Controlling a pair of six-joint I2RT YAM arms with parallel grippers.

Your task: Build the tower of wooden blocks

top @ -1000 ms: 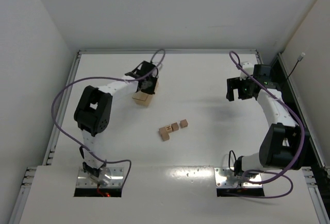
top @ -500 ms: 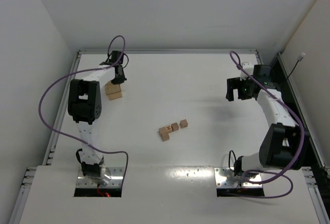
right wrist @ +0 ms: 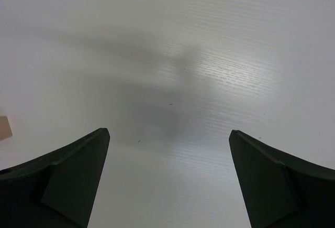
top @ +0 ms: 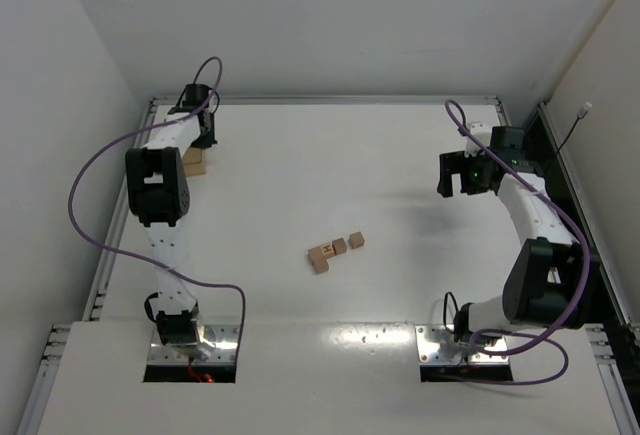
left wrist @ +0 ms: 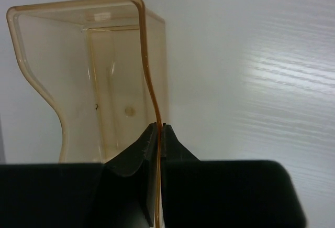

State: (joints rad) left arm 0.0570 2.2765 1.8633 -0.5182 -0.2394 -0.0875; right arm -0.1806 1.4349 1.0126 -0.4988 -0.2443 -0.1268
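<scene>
- Wood blocks (top: 335, 251) cluster at the table (top: 420, 285) middle.
- Left gripper (left wrist: 158, 129), at the table's far-left corner, pinches the amber container (left wrist: 104, 71) by its wall.
- Right gripper (right wrist: 168, 133), over the table's right side, gapes empty.

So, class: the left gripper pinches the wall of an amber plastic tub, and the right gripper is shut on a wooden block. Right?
No: the right gripper is open and empty, as the right wrist view shows. The left gripper does pinch the wall of the amber tub.
</scene>
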